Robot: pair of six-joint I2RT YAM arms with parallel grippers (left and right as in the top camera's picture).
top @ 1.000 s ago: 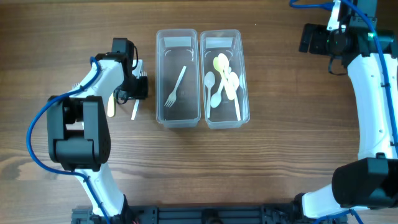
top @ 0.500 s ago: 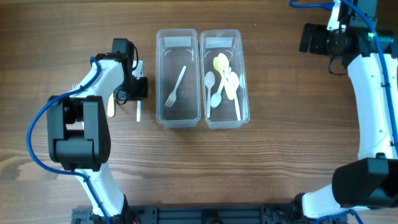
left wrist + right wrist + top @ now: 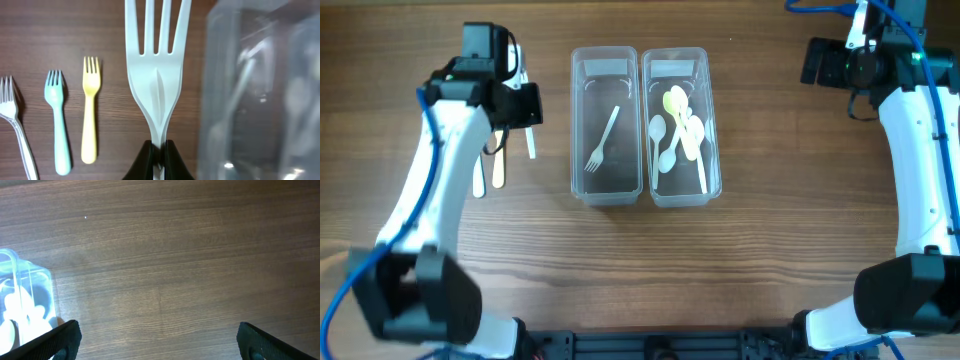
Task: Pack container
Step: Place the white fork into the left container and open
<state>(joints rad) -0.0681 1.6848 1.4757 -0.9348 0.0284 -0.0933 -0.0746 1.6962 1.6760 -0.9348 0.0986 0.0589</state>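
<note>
My left gripper [image 3: 523, 112] is shut on the handle of a white plastic fork [image 3: 531, 146] and holds it above the table, left of the two clear containers. In the left wrist view the fork [image 3: 157, 75] stands tines up out of the jaws [image 3: 159, 156]. The left container [image 3: 578, 120] holds one white fork [image 3: 603, 140]. The right container [image 3: 710, 120] holds several white and yellow spoons [image 3: 678, 130]. My right gripper [image 3: 160, 340] is open and empty over bare wood at the far right [image 3: 830, 62].
On the table left of the held fork lie a yellow fork [image 3: 90, 115], a light teal fork [image 3: 57, 120] and a clear fork [image 3: 15, 125]. The clear container wall [image 3: 260, 90] rises close on the right. A container corner [image 3: 25, 300] shows in the right wrist view.
My left arm has lifted with the white fork and is still beside the left container. The right arm has not moved.
</note>
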